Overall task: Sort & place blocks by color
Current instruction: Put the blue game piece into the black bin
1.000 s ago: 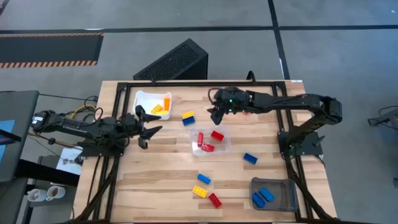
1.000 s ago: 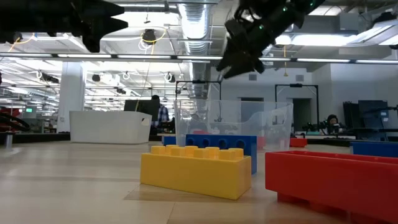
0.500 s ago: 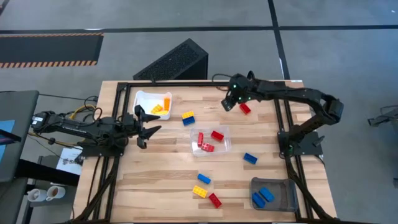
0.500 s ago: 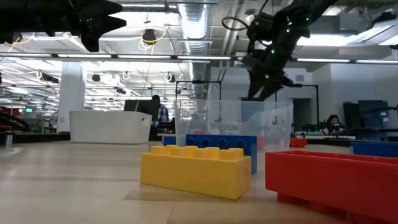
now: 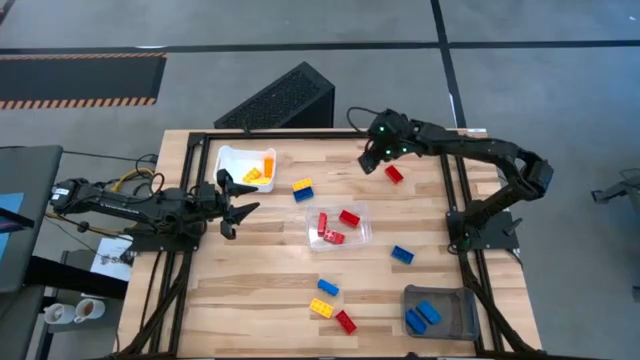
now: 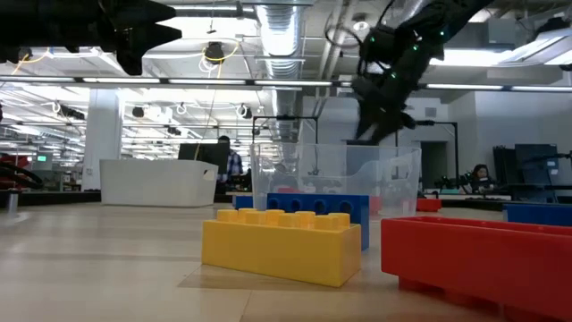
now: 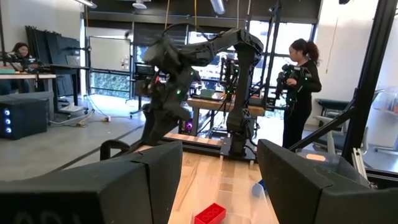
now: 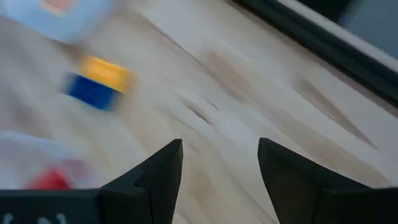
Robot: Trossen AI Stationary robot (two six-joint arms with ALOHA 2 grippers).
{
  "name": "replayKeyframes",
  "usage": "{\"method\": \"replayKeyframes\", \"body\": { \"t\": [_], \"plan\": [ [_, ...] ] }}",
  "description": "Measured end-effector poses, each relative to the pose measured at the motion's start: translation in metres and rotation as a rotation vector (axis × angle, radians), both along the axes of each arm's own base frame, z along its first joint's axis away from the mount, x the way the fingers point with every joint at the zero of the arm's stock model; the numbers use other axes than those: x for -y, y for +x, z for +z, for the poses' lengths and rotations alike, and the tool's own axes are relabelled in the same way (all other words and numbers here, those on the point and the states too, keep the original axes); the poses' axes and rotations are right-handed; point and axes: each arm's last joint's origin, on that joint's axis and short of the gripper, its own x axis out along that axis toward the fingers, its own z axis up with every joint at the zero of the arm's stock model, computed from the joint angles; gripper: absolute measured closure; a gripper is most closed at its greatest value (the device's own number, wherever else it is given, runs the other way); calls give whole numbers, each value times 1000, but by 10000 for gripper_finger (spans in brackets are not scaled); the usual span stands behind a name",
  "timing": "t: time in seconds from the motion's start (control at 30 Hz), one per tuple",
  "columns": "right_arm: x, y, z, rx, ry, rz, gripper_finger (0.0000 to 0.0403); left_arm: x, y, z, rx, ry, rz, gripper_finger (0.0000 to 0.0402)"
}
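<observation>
Robotics lab: ceiling ducts [image 6: 277,36], workbenches [image 7: 28,78].

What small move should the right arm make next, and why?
Probably lower the right pincer onto the loose red block just beside it: its fingers are open and empty, and the clear tray already holds red blocks.

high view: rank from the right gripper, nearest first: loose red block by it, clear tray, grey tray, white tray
Measured from the right gripper, at the table's far edge:
1. Loose red block, just beside it on the bare wood.
2. Clear tray, mid-table, holding red blocks.
3. White tray, far-left corner, holding yellow blocks.
4. Grey tray, near-right corner, holding blue blocks.
</observation>
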Motion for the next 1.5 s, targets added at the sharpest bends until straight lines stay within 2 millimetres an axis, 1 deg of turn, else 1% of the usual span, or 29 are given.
{"method": "replayKeyframes", "body": {
  "t": [0.07, 0.13, 0.3, 0.43, 0.57, 0.67, 0.73, 0.8, 0.87, 0.97, 1.03, 1.13, 1.23, 1.37, 1.5],
  "plan": [
    [-6, 11, 6, 91, -30, 57, 172, 0, 0, 0, -1, 0, 2, 206],
    [-12, 20, 11, 147, -70, 104, 172, 0, 0, 0, -1, -1, 2, 206],
    [-29, 34, 23, 181, -118, 194, 172, 0, 0, -1, -4, -12, 0, 206],
    [-57, 48, 31, 198, -145, 310, 172, 0, 0, -1, -3, -16, -4, 205],
    [-87, 62, 48, 238, -203, 391, 172, 0, 0, -1, -3, -17, -5, 205],
    [-100, 68, 64, 265, -258, 398, 175, 0, 0, -1, -2, -23, -6, 205],
    [-100, 70, 75, 291, -285, 382, 178, 0, 0, -1, 0, -28, -7, 205],
    [-95, 79, 78, 297, -289, 372, 181, 0, 0, -1, 0, -28, -6, 205],
    [-85, 89, 69, 241, -265, 367, 185, 0, 0, -1, 0, -28, -6, 205],
    [-70, 113, 56, 161, -215, 421, 188, 0, 0, -1, 0, -29, -6, 205],
    [-62, 126, 49, 78, -188, 442, 188, 0, 0, -1, 3, -40, -8, 205],
    [-55, 146, 41, 10, -171, 466, 188, 0, 0, -1, -1, -46, -9, 205],
    [-53, 161, 40, 12, -170, 494, 190, 0, 1, -2, -9, -45, -9, 205],
    [-53, 168, 46, 48, -197, 514, 194, 0, 1, -4, -27, -43, -8, 205],
    [-53, 168, 49, 59, -198, 507, 198, 0, 1, -4, -33, -42, -8, 205]
  ]
}}
